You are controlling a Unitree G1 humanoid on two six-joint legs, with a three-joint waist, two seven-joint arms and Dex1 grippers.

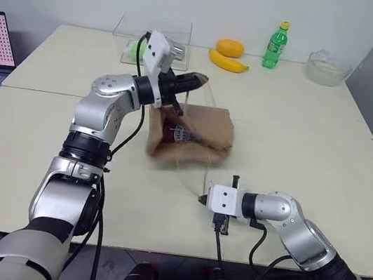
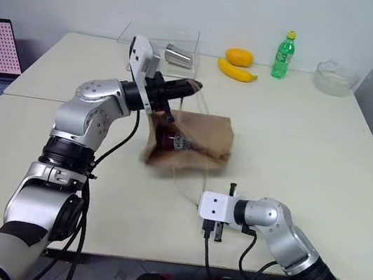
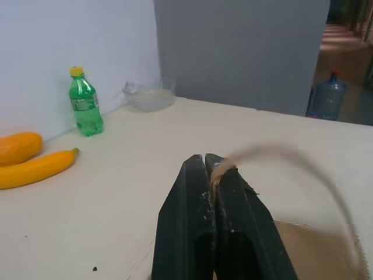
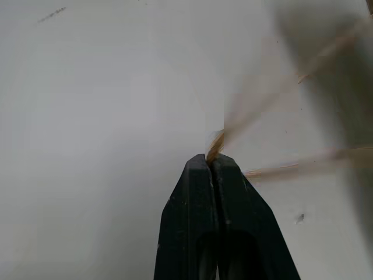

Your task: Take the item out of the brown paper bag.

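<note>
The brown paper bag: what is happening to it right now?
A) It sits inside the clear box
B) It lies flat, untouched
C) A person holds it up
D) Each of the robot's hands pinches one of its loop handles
D: the left gripper and the right gripper each have fingers shut on a thin handle of the brown paper bag.

The left arm reaches forward with its elbow bent and the left gripper [image 1: 197, 81] raised, fingers pressed together on a handle loop, while the right gripper [image 4: 211, 158] sits low, pointing leftward, likewise pinching a loop.
</note>
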